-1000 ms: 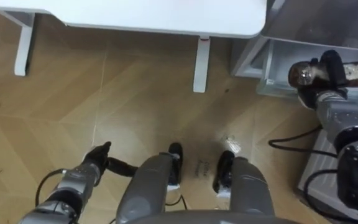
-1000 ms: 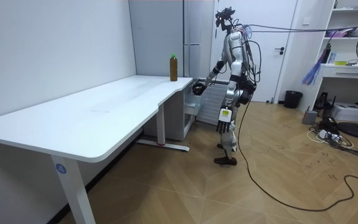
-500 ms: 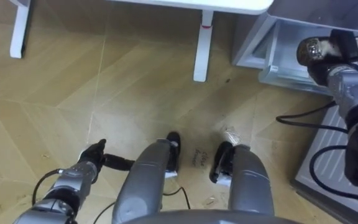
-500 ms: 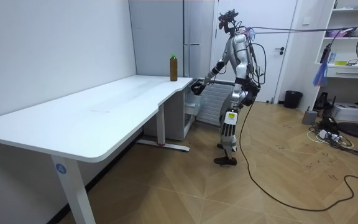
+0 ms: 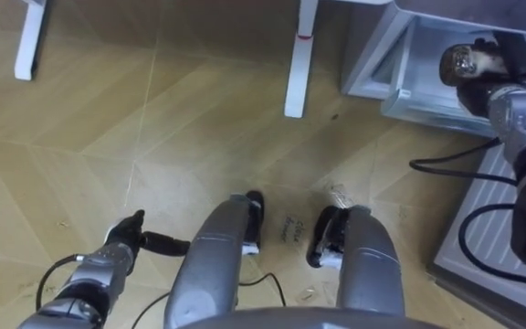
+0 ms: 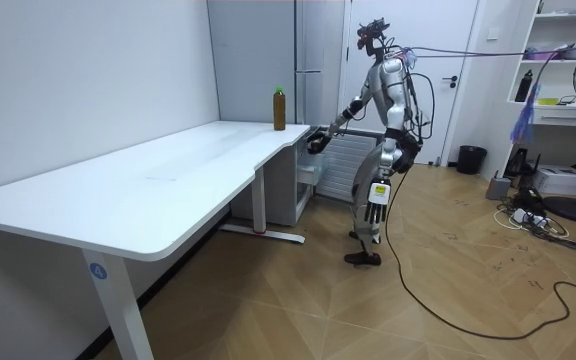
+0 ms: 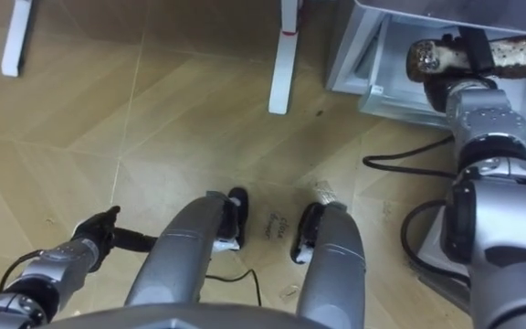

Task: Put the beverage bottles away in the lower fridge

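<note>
Smooth silver-grey thigh shells, rounded, glossy. Black feet with white trim. Grey metal forearms, segmented, ringed at wrists. Dark-fingered left hand (image 5: 124, 233); black-fingered right hand (image 5: 516, 57). Black cables looping from both forearms. Silver torso in room view, dark head unit on top.

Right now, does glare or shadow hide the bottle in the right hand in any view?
Left eye view: the bottle in the right hand has bright glare on it, but is not hidden. Right eye view: the same bright glare, the bottle still readable. Room view: hand and bottle read as one small dark shape before the fridge, too small to separate.
</note>
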Motion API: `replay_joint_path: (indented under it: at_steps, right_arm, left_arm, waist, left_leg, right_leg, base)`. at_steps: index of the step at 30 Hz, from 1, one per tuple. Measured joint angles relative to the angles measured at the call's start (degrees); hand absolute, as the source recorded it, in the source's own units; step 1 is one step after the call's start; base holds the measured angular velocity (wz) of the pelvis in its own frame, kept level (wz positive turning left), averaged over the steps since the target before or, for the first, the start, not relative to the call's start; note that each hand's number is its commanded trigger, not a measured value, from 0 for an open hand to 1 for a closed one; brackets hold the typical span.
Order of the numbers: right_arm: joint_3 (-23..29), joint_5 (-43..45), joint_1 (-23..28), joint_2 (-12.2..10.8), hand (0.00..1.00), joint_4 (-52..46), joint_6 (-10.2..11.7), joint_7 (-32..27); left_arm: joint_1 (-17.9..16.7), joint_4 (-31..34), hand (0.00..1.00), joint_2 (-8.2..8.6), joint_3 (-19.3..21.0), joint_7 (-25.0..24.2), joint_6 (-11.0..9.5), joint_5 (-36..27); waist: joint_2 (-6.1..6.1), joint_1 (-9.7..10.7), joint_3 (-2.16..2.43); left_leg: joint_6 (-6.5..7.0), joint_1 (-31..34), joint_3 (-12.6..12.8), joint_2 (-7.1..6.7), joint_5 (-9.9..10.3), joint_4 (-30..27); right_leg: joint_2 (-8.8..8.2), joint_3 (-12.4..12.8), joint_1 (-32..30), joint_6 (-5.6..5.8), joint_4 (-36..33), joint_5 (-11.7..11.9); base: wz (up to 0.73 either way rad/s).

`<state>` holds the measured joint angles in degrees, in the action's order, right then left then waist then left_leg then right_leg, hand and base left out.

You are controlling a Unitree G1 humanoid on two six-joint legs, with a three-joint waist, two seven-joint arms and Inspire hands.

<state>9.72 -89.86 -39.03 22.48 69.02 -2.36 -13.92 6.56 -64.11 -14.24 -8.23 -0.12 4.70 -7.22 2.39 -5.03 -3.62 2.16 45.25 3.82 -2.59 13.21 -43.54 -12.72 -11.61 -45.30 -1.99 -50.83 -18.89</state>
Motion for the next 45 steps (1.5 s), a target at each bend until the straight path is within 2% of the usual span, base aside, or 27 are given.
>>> replay_joint_path:
  at_steps: [3, 6, 11, 18, 19, 27, 31, 41, 45]
  right_arm:
    - [0.00, -0.26, 0.00, 0.11, 0.00, 0.12, 0.02, 0.00]
    - [0.07, -0.51, 0.00, 0.11, 0.00, 0.11, 0.03, 0.00]
    - [0.40, -2.29, -0.01, 0.35, 0.00, 0.00, 1.17, -0.17]
    - [0.35, -2.24, 0.05, 0.38, 0.00, -0.01, 1.28, -0.59]
    - [0.35, -2.18, 0.04, 0.38, 0.00, -0.01, 1.60, -0.59]
    - [0.58, -2.36, -0.02, 0.38, 0.00, -0.73, 3.25, -2.39]
    - [0.65, -2.80, -0.02, 0.71, 0.00, -0.93, 4.03, -3.33]
    - [1.07, -3.07, -0.02, 1.78, 0.00, -1.00, 4.19, -4.24]
    - [1.05, -3.13, 0.97, 1.79, 0.00, -0.88, 4.06, -5.02]
  left_arm:
    - [0.05, -0.03, 0.00, -0.09, -0.31, 0.41, 0.00, -0.08]
    - [-0.28, -0.11, 0.00, -0.38, -1.06, 1.22, -0.02, -0.14]
    - [-1.91, -0.28, 0.00, -0.51, -1.10, 1.22, -0.02, -2.23]
    - [-3.94, -0.21, 0.00, -1.23, -1.55, 1.23, -0.10, -2.23]
    - [-4.18, -0.24, 0.00, -1.24, -1.56, 1.23, -0.10, -2.23]
    - [-4.25, -0.27, 0.00, -1.05, -1.57, 1.34, -0.08, -2.27]
    - [-4.25, -0.27, 0.00, -0.72, -1.98, 1.36, 0.14, -2.26]
    - [-4.64, -0.32, 0.00, -0.72, -2.61, 1.83, 1.19, -2.75]
    - [-4.88, -0.30, 0.00, -0.74, -3.26, 1.83, 1.16, -4.77]
  waist:
    - [-0.06, 0.11, 0.03]
    - [-0.50, 0.01, 0.30]
    - [-1.90, -0.22, 1.16]
    - [-2.09, -0.11, 1.20]
    - [-2.10, -0.17, 1.20]
    - [-2.36, -0.76, 1.15]
    - [-2.89, -0.93, 1.09]
    - [-3.25, -0.97, 1.06]
    - [-3.22, -0.92, 1.05]
  left_leg:
    - [0.06, -0.18, -0.01, -0.04, 0.03, 0.16]
    - [0.03, -0.23, -0.02, 0.01, 0.07, 0.23]
    - [-0.06, -0.53, -0.03, 0.19, 0.03, 0.85]
    - [-0.07, -1.19, 0.26, 0.51, 0.03, 1.63]
    - [0.00, -1.27, 0.52, 0.87, 0.07, 1.76]
    - [0.04, -1.69, 0.98, 0.93, 0.35, 2.12]
    - [0.06, -1.84, 1.00, 0.96, 0.43, 2.23]
    - [0.04, -2.25, 1.09, 0.94, 0.44, 2.95]
    - [0.03, -4.30, 1.07, 1.00, 0.43, 4.59]
  right_leg:
    - [-0.03, 0.03, 0.09, 0.15, 0.04, -0.06]
    - [0.27, -0.07, 0.20, 0.28, 0.26, -0.13]
    - [0.82, 0.21, 0.46, 0.39, 1.07, 0.06]
    - [1.32, 0.46, 1.09, 0.66, 2.17, 0.29]
    - [1.37, 0.61, 1.09, 0.72, 2.32, 0.35]
    - [1.88, 1.26, 1.24, 0.84, 2.83, 0.40]
    - [1.89, 1.26, 1.51, 0.83, 2.98, 0.37]
    - [1.87, 1.15, 1.72, 0.86, 3.45, 0.27]
    - [1.82, 0.46, 3.92, 0.80, 5.26, 0.43]
  base:
    - [0.01]
    - [0.00]
    - [0.00]
    - [-0.02]
    - [-0.08]
    - [-0.04]
    - [0.00]
    - [0.00]
    - [0.00]
